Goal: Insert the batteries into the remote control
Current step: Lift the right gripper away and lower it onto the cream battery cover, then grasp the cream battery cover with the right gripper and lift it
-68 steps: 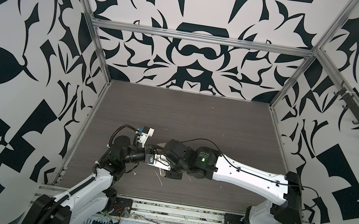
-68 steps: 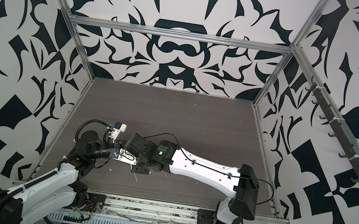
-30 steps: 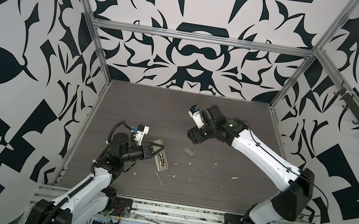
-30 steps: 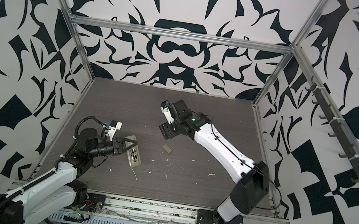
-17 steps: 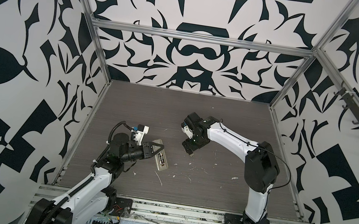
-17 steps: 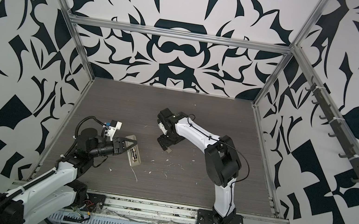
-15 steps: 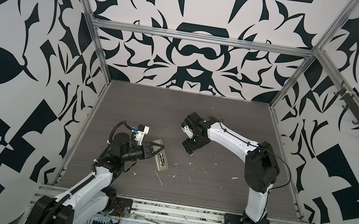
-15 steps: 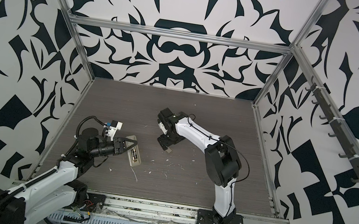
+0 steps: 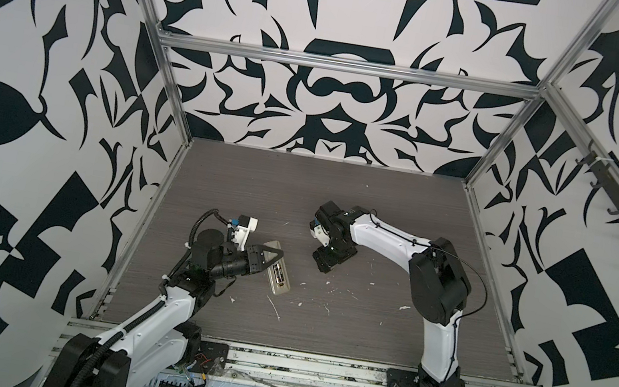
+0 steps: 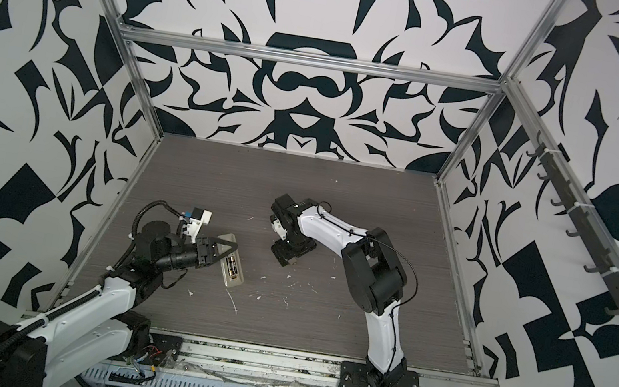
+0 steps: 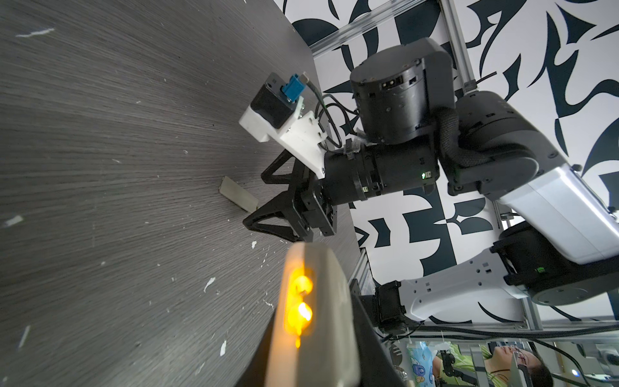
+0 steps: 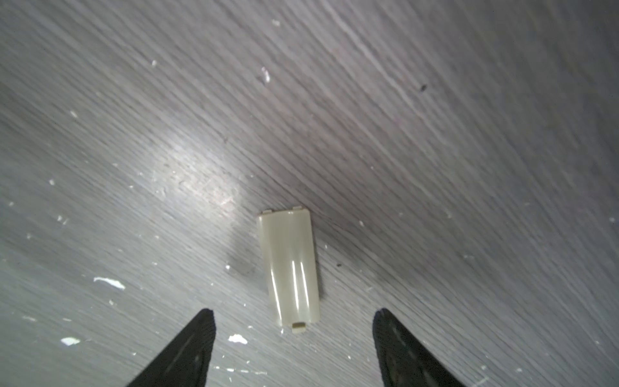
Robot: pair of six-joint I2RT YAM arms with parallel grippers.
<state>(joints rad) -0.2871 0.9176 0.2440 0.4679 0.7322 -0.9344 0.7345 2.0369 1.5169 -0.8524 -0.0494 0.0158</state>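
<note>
On the left, we are clamping our left gripper (image 9: pixel 277 256) part-closed on the far end of the remote control (image 9: pixel 280 284). The remote is lying beige back up a little left of the middle of the table (image 9: pixel 381 206). We cannot tell whether its near end is resting on the wood or hanging just above it.

In both top views its compartment is standing open. The batteries (image 10: pixel 231 264) are showing as dark cylinders side by side inside it. So we are judging the loading itself as done, though we are not able to check from here that they are pressed fully home. Just near of the remote, white scraps of debris (image 9: pixel 275 308) are lying on the wood.

To the right, towards the middle of the table, we are hovering our right gripper (image 12: pixel 293 312) over the beige battery cover (image 12: pixel 289 264). The cover is lying flat on the wood, well apart from the remote. The jaws are standing wide apart on either side of the cover's latch end and are gripping nothing.

What is remaining, as we are reading it, is picking up that cover, carrying it left and snapping it over the compartment.
</note>
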